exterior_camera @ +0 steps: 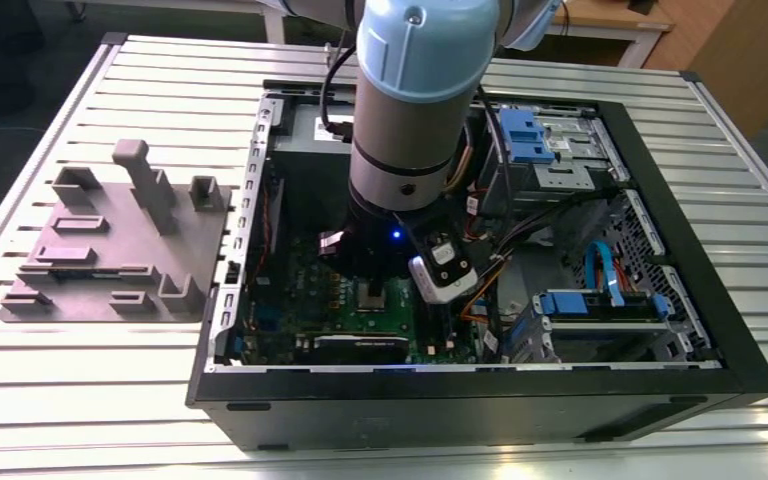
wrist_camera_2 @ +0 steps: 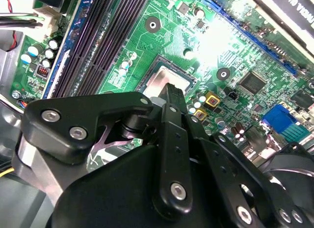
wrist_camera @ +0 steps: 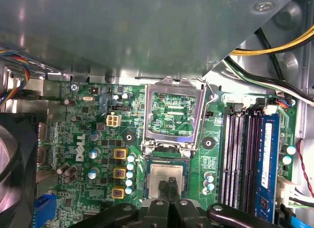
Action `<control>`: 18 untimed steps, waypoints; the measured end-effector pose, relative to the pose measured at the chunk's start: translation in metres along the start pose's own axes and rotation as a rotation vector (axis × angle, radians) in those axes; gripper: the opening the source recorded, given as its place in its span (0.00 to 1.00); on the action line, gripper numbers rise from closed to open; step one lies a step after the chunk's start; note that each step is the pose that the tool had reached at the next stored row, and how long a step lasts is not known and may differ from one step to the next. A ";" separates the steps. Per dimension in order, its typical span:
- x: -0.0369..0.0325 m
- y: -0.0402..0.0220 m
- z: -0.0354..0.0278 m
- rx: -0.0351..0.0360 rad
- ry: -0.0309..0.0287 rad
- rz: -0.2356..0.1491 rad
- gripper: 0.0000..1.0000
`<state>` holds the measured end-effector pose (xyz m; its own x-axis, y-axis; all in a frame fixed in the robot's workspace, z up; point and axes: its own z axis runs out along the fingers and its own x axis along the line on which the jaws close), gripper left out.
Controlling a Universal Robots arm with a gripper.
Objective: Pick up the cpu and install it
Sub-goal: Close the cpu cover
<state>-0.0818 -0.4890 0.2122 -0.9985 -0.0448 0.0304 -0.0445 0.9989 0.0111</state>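
First wrist view: I see my gripper [wrist_camera: 170, 185] with jaws pressed together, fingertips [wrist_camera: 170, 183] resting on the cpu [wrist_camera: 167, 178]. The cpu lies flat in its socket on the green motherboard [wrist_camera: 83, 154]; the socket frame [wrist_camera: 172, 115] stands hinged open just beyond. Exterior view: the arm [exterior_camera: 418, 120] reaches down into the open computer case [exterior_camera: 491, 390].
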 end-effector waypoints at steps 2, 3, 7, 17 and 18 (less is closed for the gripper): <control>0.0000 0.0000 0.0000 0.0000 0.0001 0.000 0.10; 0.0000 0.0000 0.0000 0.0000 0.0001 0.000 0.10; 0.0000 0.0000 0.0000 0.0000 0.0001 0.000 0.10; 0.0003 0.0001 -0.0123 0.0001 -0.0022 0.000 0.10; 0.0004 0.0001 -0.0137 0.0001 -0.0026 0.000 0.10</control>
<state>-0.0818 -0.4890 0.2259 -0.9986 -0.0448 0.0278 -0.0445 0.9989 0.0110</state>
